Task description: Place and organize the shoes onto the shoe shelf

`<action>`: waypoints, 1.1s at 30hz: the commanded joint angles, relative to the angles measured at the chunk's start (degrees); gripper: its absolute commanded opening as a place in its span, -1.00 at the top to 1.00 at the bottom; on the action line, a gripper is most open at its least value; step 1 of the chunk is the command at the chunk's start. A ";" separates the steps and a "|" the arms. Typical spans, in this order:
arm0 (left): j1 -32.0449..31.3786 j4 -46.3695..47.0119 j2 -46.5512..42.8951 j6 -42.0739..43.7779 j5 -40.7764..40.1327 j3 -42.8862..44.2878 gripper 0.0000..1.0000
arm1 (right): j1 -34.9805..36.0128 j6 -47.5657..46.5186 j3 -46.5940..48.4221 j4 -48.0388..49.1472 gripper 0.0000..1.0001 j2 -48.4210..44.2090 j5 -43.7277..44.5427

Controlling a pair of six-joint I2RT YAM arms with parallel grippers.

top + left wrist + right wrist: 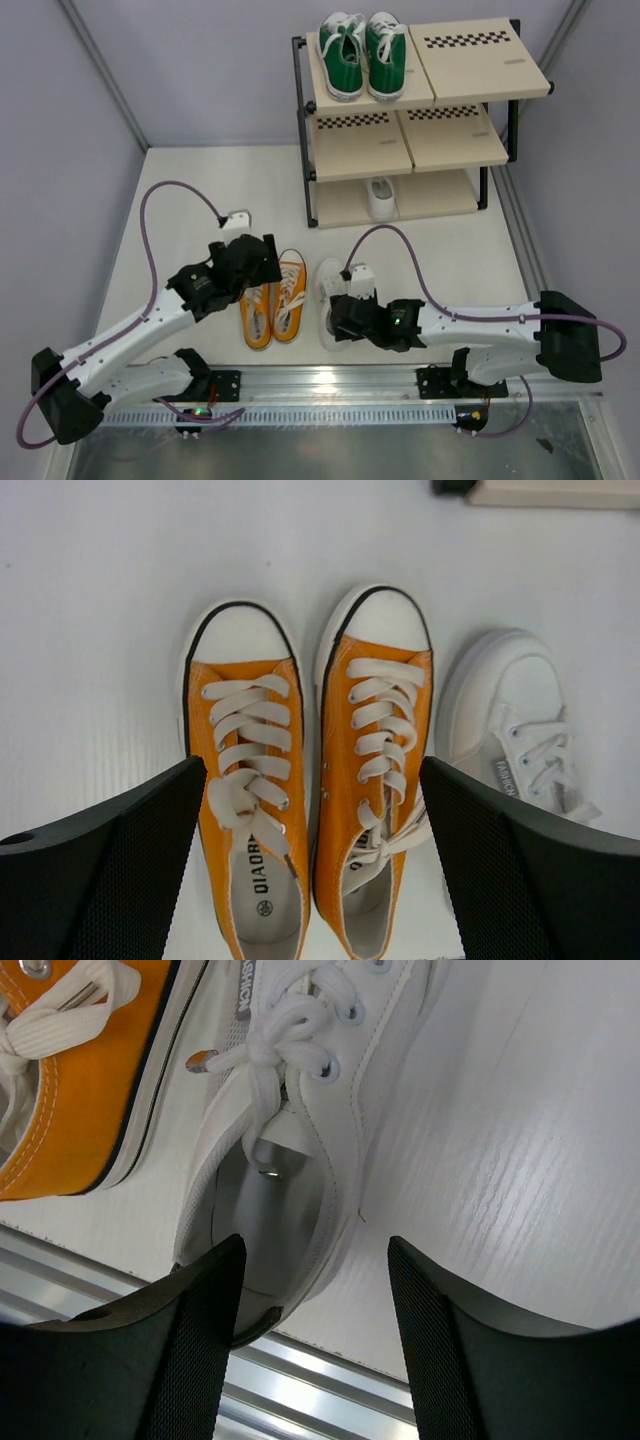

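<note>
The orange pair [272, 300] stands side by side on the white floor, toes toward the shoe shelf [480, 60]. My left gripper [250, 262] hovers over the pair, open, with both orange shoes [375, 770] between its fingers [120, 880]. A white shoe [328, 300] lies just right of the pair. My right gripper [345, 315] is open at its heel. One finger [190, 1360] is over the heel opening of the white shoe [290, 1140], the other over bare floor. The green pair [362, 55] sits on the top tier, left board. Another white shoe [381, 197] sits on the bottom tier.
An aluminium rail [330, 385] runs along the near edge, right behind the white shoe's heel [300, 1380]. The shelf's black frame [300, 120] stands at the back. Grey walls close in both sides. Purple cables [150, 230] loop over the arms.
</note>
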 commanded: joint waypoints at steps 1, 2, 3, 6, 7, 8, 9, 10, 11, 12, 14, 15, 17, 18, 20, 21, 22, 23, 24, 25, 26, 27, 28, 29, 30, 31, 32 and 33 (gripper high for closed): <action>0.29 8.22 -4.17 6.07 0.79 -0.64 -0.83 | 0.64 3.45 2.31 -2.70 -0.25 1.84 6.19; 0.29 9.37 -4.97 7.12 0.88 -1.09 -0.84 | 0.55 3.19 2.40 -1.57 -0.20 2.10 6.63; 0.29 10.42 -5.76 9.05 0.97 -1.53 -0.84 | 0.55 3.01 2.58 -1.30 -0.17 2.45 7.50; 1.00 13.33 -8.05 11.43 1.15 -2.67 -0.84 | -1.11 1.61 2.67 1.42 0.06 4.73 6.29; 1.17 13.59 -8.23 12.40 1.15 -2.76 -0.84 | -2.16 1.25 2.67 2.82 0.17 5.35 5.50; 1.43 13.42 -8.58 12.75 1.06 -2.50 -0.84 | -2.61 0.47 2.75 3.36 0.30 6.57 5.40; 1.96 13.25 -8.58 13.02 0.97 -2.50 -0.84 | -3.13 0.11 2.84 3.89 0.63 7.11 5.40; 2.23 12.90 -8.49 13.20 0.97 -2.41 -0.84 | -3.75 -0.33 3.28 4.15 0.82 7.46 5.58; 2.40 12.28 -8.67 13.20 0.88 -2.41 -0.84 | -5.23 -0.59 3.63 4.07 0.94 7.73 6.19; 2.67 12.02 -8.67 13.20 0.45 -2.41 -0.84 | -6.03 -1.64 4.33 4.16 0.94 7.56 6.28; 2.93 11.14 -8.76 12.50 0.27 -2.23 -0.84 | -8.83 -3.31 5.04 4.24 0.94 6.77 6.98; 3.37 10.79 -8.67 12.23 0.53 -2.06 -0.84 | -9.81 -3.75 5.82 4.16 0.94 5.46 7.25; 3.81 10.35 -8.76 11.88 0.62 -1.88 -0.84 | -11.92 -4.72 6.53 4.24 0.94 3.96 8.12; 3.98 10.26 -8.93 11.88 0.53 -2.06 -0.84 | -13.58 -6.73 6.97 4.68 0.95 2.30 8.39; 4.34 10.17 -9.19 12.05 0.53 -2.23 -0.84 | -14.91 -9.02 7.41 6.61 0.94 1.23 9.09; 4.51 10.26 -9.28 12.05 0.62 -2.23 -0.85 | -16.13 -11.73 7.85 7.57 0.95 0.79 8.83; 4.60 10.34 -9.28 12.05 0.97 -2.23 -0.85 | -16.84 -12.89 8.03 9.58 0.95 0.70 8.66; 4.78 10.52 -9.20 12.14 1.06 -2.15 -0.85 | -17.46 -13.94 8.20 10.82 0.95 0.87 8.57; 4.78 10.69 -9.20 12.32 1.06 -2.15 -0.85 | -18.94 -14.91 8.55 11.53 0.95 1.14 8.57; 4.86 10.78 -9.11 12.41 1.06 -2.15 -0.85 | -19.74 -15.01 8.73 12.41 0.94 2.09 8.57; 4.87 10.78 -9.02 12.58 0.97 -2.15 -0.85 | -20.36 -15.36 8.99 13.20 0.95 2.54 8.57; 4.95 10.70 -9.11 12.58 0.97 -2.15 -0.85 | -20.97 -15.45 9.25 13.82 0.95 2.81 9.00; 4.95 10.61 -9.11 12.50 1.06 -2.23 -0.85 | -21.85 -16.06 9.43 15.48 0.95 3.50 9.01; 4.87 10.52 -9.11 12.49 1.06 -2.32 -0.85 | -22.29 -16.59 9.69 16.36 0.95 3.95 8.83; 4.95 10.52 -9.11 12.49 1.15 -2.32 -0.85 | -22.65 -17.03 10.74 16.81 0.94 4.39 8.83; 4.95 10.61 -9.20 12.49 1.32 -2.32 -0.85 | -23.26 -18.07 11.45 17.42 0.94 4.91 8.92; 4.95 10.70 -9.20 12.41 1.41 -2.41 -0.85 | -23.61 -18.52 12.32 17.51 0.95 6.22 9.27; 4.95 10.61 -9.20 12.41 1.41 -2.41 -0.85 | -23.96 -18.79 13.81 17.78 0.95 6.93 9.70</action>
